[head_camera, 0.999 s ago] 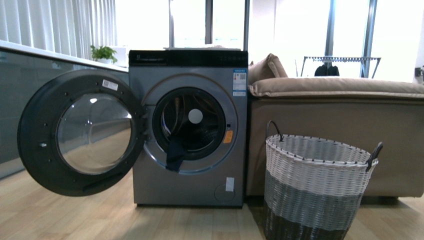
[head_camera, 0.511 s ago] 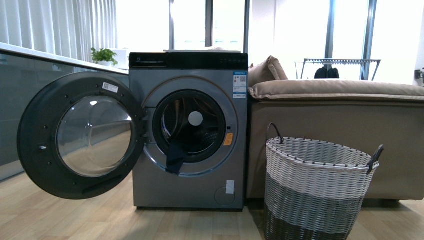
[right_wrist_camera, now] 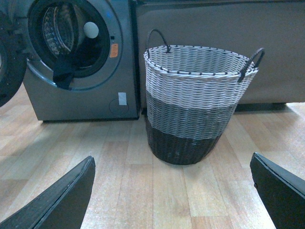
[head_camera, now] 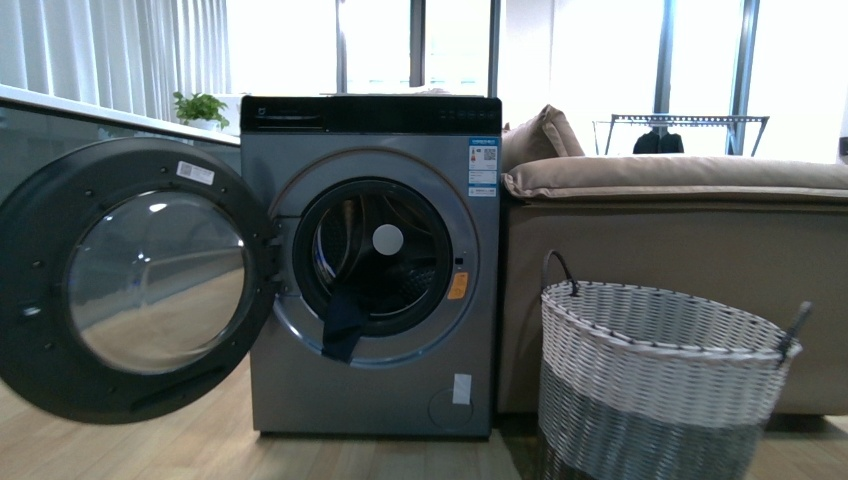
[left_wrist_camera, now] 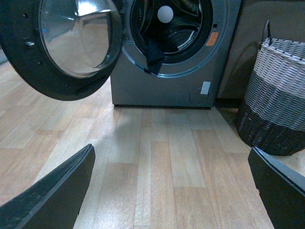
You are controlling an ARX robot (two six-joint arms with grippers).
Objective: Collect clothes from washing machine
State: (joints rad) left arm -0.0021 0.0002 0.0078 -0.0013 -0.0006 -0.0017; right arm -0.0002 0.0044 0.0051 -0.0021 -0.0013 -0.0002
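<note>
From the front, the washing machine (head_camera: 375,390) stands on the wood floor (head_camera: 130,450) with its grey face toward the camera. Its round door (head_camera: 130,285) is swung wide open to the left. A dark garment (head_camera: 342,325) hangs limp over the lower rim of the opening, partly inside the drum (head_camera: 345,235) and partly draped down the front. An orange sticker (head_camera: 457,286) sits just right of the opening. A beige sofa (head_camera: 680,240) stands right beside the machine, and a woven basket (head_camera: 650,380) with dark handles stands on the floor in front of the sofa, near the machine but apart from it. A potted plant (head_camera: 200,105) and a drying rack (head_camera: 690,125) show by the bright windows behind. Neither arm is in this view.

In the left wrist view, the left claw (left_wrist_camera: 170,150) is spread wide, its two dark fingers (left_wrist_camera: 57,191) at the picture's edges, with only bare floor between them; it grips nothing. Well beyond it are the washing machine (left_wrist_camera: 162,90), the open door (left_wrist_camera: 62,47), and the dark garment (left_wrist_camera: 153,50) hanging over the rim of the opening. The basket (left_wrist_camera: 281,95) shows to one side.

In the right wrist view, the right claw (right_wrist_camera: 171,159) is also spread wide and empty, its fingers (right_wrist_camera: 57,195) apart over the floor. The basket (right_wrist_camera: 195,95) stands ahead of it, with the washing machine (right_wrist_camera: 81,100) beside that and the dark garment (right_wrist_camera: 64,71) drooping from the opening. The sofa (right_wrist_camera: 214,28) fills the space behind the basket.
</note>
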